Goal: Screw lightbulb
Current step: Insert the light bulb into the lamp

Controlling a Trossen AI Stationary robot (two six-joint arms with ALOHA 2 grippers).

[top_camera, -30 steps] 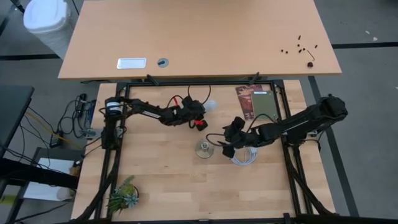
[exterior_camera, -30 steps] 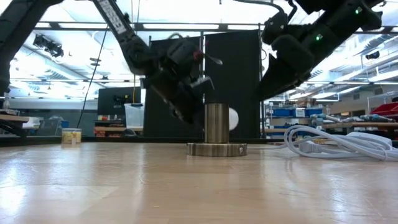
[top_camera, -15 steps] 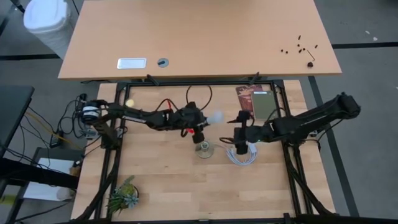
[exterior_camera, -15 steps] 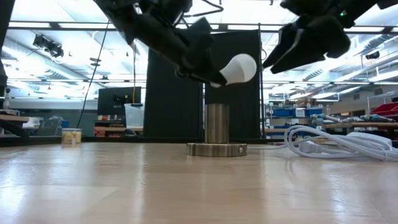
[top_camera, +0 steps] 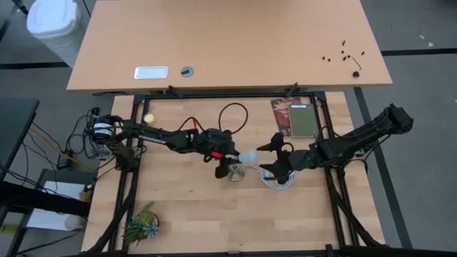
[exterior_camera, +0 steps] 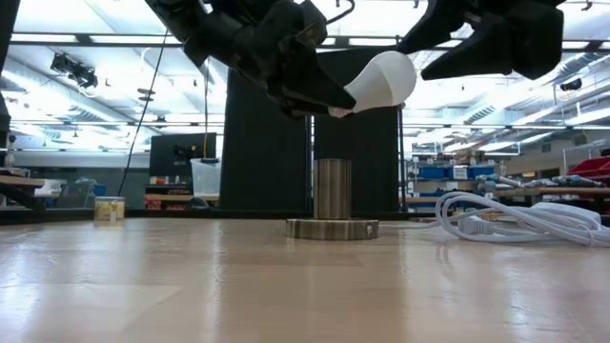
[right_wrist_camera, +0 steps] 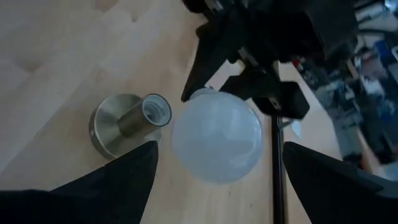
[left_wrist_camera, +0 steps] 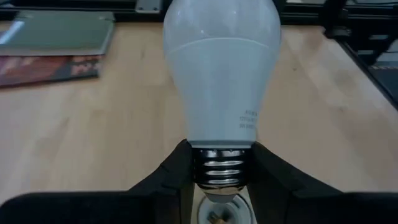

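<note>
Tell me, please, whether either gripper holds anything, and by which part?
The left gripper holds the white rounded lightbulb by its silvery threaded screw base; the right gripper is open and holds nothing.

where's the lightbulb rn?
High view: the lightbulb is mid-table, held by its screw base in the left gripper, above the socket, right gripper beside it.

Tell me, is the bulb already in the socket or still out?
Out. The left gripper holds the bulb by its screw base, above the empty socket.
</note>
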